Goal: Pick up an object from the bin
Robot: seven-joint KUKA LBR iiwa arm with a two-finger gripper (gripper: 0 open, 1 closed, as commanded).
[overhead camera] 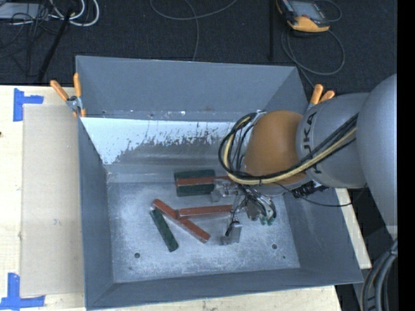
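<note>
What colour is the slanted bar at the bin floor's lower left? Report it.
Dark green; the bar shows best in the camera view.

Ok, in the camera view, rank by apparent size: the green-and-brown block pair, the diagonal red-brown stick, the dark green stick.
1. Green-and-brown block pair, the bulkiest.
2. Diagonal red-brown stick, longest but thin.
3. Dark green stick, similar width but shorter, so not far behind second.

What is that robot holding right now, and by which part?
It cannot be told: the end effector sits low by a reddish-brown stick, nothing visibly in it.
</note>
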